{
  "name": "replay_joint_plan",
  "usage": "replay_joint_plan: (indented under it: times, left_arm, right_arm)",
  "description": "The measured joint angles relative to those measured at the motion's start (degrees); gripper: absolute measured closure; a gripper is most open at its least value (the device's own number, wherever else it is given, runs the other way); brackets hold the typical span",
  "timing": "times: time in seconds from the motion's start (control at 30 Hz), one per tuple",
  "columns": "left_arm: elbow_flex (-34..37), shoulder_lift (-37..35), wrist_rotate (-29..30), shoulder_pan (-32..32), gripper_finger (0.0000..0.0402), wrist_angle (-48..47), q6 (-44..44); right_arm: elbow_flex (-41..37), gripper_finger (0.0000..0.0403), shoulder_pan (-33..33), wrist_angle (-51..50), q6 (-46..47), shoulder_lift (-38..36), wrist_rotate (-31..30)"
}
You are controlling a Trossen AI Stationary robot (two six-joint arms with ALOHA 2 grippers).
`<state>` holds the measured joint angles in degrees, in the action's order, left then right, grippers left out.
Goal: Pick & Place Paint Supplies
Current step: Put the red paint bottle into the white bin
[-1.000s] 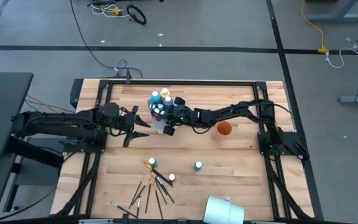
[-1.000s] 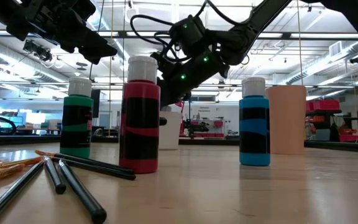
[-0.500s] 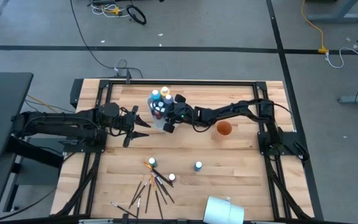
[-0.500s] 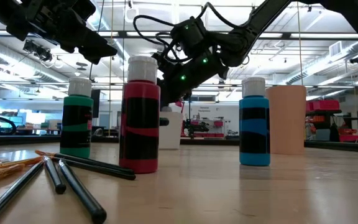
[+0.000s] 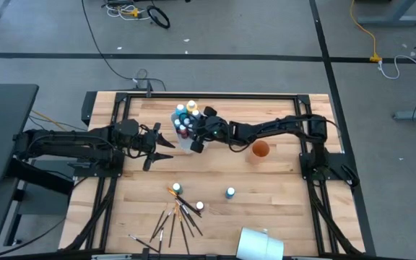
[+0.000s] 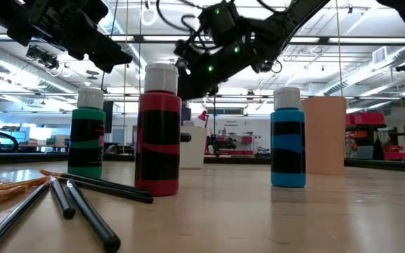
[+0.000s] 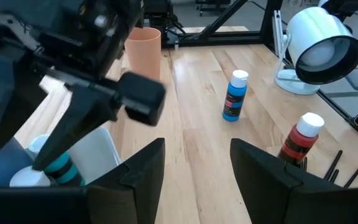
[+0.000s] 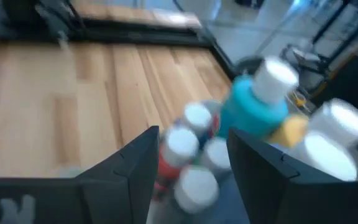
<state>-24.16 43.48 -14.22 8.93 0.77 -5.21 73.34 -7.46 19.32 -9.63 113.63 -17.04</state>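
A clear tub [image 5: 185, 124] near the table's far middle holds several paint bottles; in the right wrist view their white caps and a teal bottle [image 8: 253, 106] show. My right gripper [image 5: 196, 143] [image 8: 191, 134] hovers open and empty just above the tub's near-right side. My left gripper [image 5: 161, 143] [image 7: 197, 146] waits open and empty left of the tub. A green bottle [image 5: 177, 189] [image 6: 88, 137], a red bottle [image 5: 199, 207] [image 6: 159, 133] and a blue bottle [image 5: 230, 193] [image 7: 234, 96] stand upright on the table's near half. Several dark-tipped brushes [image 5: 175, 219] [image 6: 69, 197] lie flat beside them.
An orange cup [image 5: 260, 149] [image 6: 323, 133] stands upright right of the tub, under my right arm. A white lamp-like object [image 5: 257, 244] [image 7: 322, 43] sits at the near edge. Bare wood lies between the tub and the loose bottles.
My right gripper has risen above the tub and drifted slightly toward the far edge, opening wider. The bottles, brushes and my left arm have kept still.
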Motion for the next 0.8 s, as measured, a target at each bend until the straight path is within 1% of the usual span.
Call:
replay_joint_plan:
  times: [0.1, 0.3, 0.57, 0.7, 0.8]
  left_arm:
    - [0.0, 0.0, 0.0, 0.0, 0.021, 0.0, 0.0]
    - [0.0, 0.0, 0.0, 0.0, 0.021, 0.0, 0.0]
    - [0.0, 0.0, 0.0, 0.0, 0.021, 0.0, 0.0]
    - [0.0, 0.0, 0.0, 0.0, 0.021, 0.0, 0.0]
    - [0.0, 0.0, 0.0, 0.0, 0.021, 0.0, 0.1]
  right_arm:
    - [0.0, 0.0209, 1.1, -0.6, 0.0, -1.6, 2.3]
    - [0.1, 0.0209, 3.9, -0.2, 0.1, -3.5, 10.8]
    - [0.1, 0.0209, 7.8, -2.1, 0.4, -5.0, 20.6]
    - [0.1, 0.0209, 9.7, -2.5, 4.1, -4.9, 26.8]
    - [0.1, 0.0209, 11.2, -4.2, 6.4, -4.9, 30.2]
